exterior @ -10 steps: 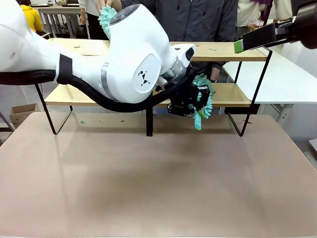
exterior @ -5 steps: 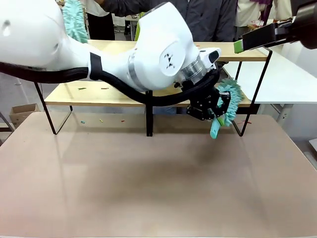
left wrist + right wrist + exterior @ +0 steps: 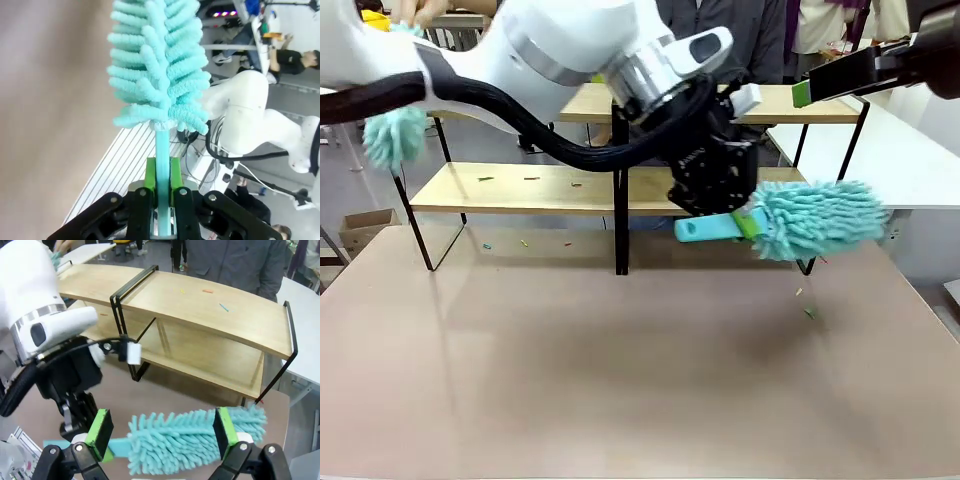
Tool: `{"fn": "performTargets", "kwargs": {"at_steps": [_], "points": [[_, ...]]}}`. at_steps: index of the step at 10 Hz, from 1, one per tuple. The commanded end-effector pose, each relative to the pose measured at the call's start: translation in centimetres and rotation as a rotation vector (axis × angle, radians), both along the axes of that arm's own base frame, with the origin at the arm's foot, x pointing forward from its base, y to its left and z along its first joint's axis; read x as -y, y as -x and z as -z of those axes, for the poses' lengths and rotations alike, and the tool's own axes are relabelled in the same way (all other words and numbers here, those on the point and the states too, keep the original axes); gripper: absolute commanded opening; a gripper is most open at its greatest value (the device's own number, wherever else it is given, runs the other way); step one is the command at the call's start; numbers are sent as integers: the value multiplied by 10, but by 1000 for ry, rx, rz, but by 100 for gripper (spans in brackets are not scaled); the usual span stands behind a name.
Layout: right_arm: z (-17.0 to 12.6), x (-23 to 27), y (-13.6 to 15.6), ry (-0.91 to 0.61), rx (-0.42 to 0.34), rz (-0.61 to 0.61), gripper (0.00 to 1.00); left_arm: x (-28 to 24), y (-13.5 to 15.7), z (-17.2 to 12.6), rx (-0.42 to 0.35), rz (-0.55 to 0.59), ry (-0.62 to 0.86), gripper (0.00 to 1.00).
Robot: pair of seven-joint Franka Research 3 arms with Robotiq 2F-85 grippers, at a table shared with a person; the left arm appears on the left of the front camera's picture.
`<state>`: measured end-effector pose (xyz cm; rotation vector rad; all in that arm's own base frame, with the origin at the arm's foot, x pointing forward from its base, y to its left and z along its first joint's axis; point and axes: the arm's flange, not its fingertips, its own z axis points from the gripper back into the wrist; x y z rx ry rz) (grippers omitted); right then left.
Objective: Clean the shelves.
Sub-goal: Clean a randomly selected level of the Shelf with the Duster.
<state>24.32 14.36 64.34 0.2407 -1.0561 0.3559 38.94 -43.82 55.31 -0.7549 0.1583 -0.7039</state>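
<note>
- Reaching in from the left, the left arm [image 3: 570, 50] stretches past the middle and holds the left pincer [image 3: 740, 222] in front of the right half of the shelves [image 3: 520, 187] — just right of the black centre post [image 3: 620, 215], about level with the lower board.
- The left pincer is clamped on the handle of a teal duster [image 3: 815, 220]. In the left wrist view the green pads [image 3: 150, 182] press the thin stem from both sides, and the fluffy head rises straight beyond them.
- The duster lies roughly level with its head pointing to the robot's right, in front of the rack's right-hand leg and above the counter [image 3: 620, 380]. In the right wrist view it hangs on the robot's side of the rack, apart from both boards.
- The right pincer [image 3: 810, 88] hovers high at the right, near the right end of the top board and on its near side. Its jaws stand wide apart with nothing gripped; in its own view the duster and the shelves lie below and beyond it.
- A few small coloured scraps [image 3: 220, 306] lie on the top board, a few more on the left half of the lower board, and a couple on the counter under the duster head.
- A second teal duster [image 3: 395, 135] hangs at the rack's left end — what holds it is hidden behind the arm.
- A person [image 3: 225, 260] in a dark jacket stands just behind the shelves.
</note>
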Motion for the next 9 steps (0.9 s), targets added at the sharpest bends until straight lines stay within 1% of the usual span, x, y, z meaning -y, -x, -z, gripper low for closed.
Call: {"fn": "performTargets", "kwargs": {"at_steps": [1, 3, 4, 6, 7, 9], "points": [[-1, 0, -1, -2, 1, 1, 100, -9, 13, 11, 7, -5, -10, 12], [-1, 0, -1, -2, 1, 1, 100, -20, 22, 4, 12, 8, 7, 12], [-1, 0, -1, -2, 1, 1, 100, -34, 28, -4, -20, 44, 21, 12], [-1, 0, -1, -2, 1, 1, 100, -76, 44, -13, -55, 100, 33, 12], [-1, 0, -1, -2, 1, 1, 100, -88, 54, -9, -44, 98, 56, 12], [-1, 0, -1, -2, 1, 1, 100, -89, 63, 2, -45, 124, 76, 12]]}}
